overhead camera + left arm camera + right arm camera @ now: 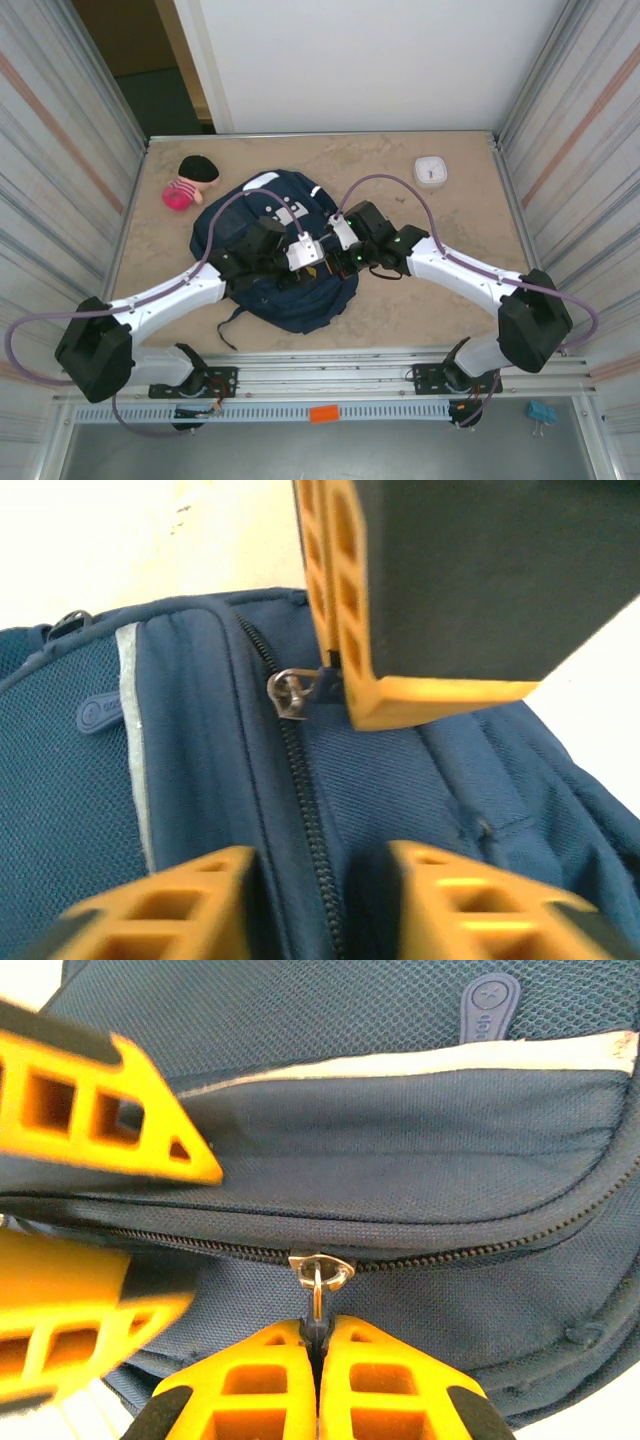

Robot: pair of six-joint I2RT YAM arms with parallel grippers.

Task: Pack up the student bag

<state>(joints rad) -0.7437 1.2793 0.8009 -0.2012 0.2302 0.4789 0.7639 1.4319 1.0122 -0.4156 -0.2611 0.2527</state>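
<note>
Pinching tight, gripped the zipper pull (pixel 318 1285) of the student bag (pixel 400 1130) in the right pincer (pixel 318 1345); held the left pincer (pixel 320 858) apart, empty, straddling the zipper (pixel 305 790) beside it.

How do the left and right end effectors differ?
The right end effector is shut on the zipper pull; the left end effector is open, straddling the zipper. The right touches the pull; the left sits farther along, apart from it. Both are at the zipper of the student bag.
</note>
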